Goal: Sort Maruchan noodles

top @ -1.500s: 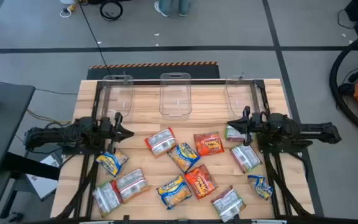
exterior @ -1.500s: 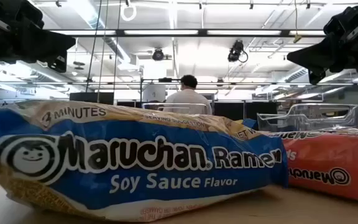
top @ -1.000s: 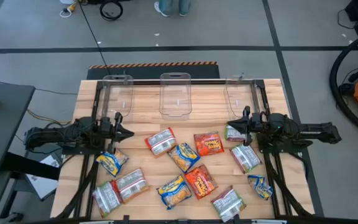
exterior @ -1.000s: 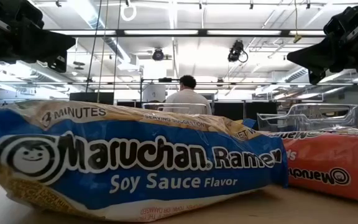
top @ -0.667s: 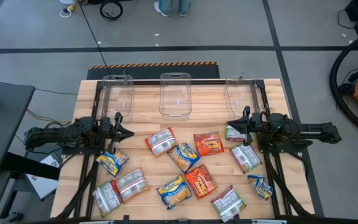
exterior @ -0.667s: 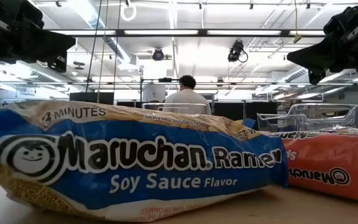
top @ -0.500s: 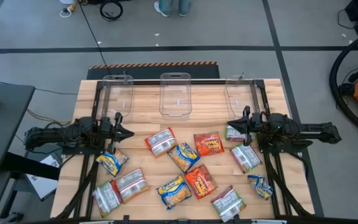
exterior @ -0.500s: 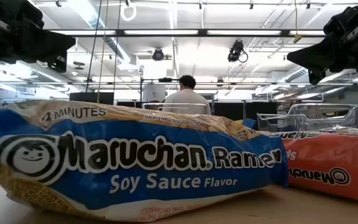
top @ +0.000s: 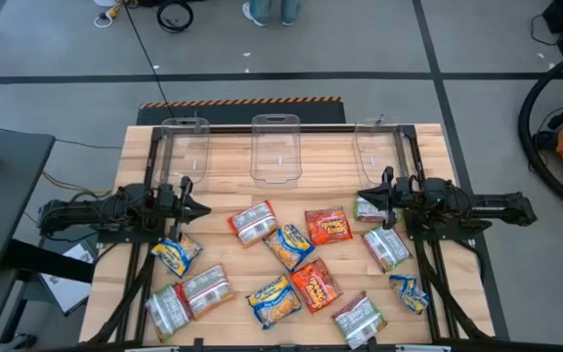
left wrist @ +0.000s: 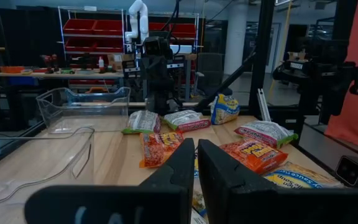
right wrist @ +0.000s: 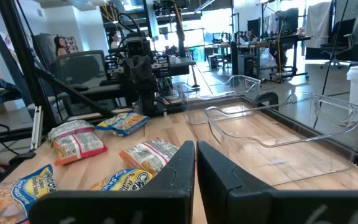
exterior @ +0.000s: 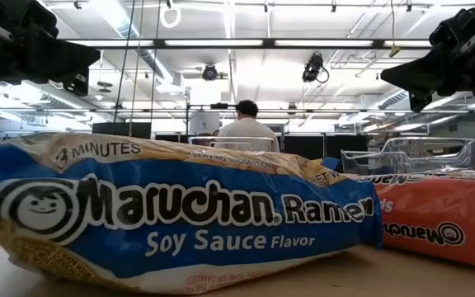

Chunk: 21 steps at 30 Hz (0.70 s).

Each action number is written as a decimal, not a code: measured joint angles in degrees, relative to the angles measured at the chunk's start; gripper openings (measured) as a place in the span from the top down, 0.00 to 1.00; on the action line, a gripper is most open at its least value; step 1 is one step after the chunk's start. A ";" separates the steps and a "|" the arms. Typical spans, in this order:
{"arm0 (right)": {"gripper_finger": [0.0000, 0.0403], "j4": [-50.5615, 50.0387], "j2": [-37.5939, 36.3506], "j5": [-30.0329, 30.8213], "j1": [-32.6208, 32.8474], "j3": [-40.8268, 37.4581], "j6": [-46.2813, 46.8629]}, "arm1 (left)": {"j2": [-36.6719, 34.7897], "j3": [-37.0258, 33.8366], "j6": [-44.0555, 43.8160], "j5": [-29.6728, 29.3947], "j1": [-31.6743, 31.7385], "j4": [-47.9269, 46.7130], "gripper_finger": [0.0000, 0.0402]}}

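Several Maruchan noodle packets lie flat on the wooden table [top: 428, 147]: yellow-and-blue ones [top: 289, 244] [top: 174, 256] [exterior: 171, 219], orange-red ones [top: 328, 226] [top: 314, 286] [exterior: 439, 219] and silvery ones [top: 252, 221] [top: 387, 247]. My left gripper [top: 201, 208] [left wrist: 195, 155] hovers shut at the table's left side, pointing level toward the packets. My right gripper [top: 363, 198] [right wrist: 195, 155] hovers shut at the right side, facing it, high above a silvery-green packet [top: 369, 209]. Neither holds anything.
Three clear plastic bins [top: 186, 147] [top: 277, 149] [top: 374, 145] stand in a row along the table's far edge, nothing in them. Bare wood lies between the bins and the packets. A person sits in the room beyond the table [exterior: 247, 124].
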 joint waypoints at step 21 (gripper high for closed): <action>0.94 0.02 0.02 0.00 0.00 0.01 -0.64 | 0.01 -0.01 0.02 0.01 0.00 0.00 0.93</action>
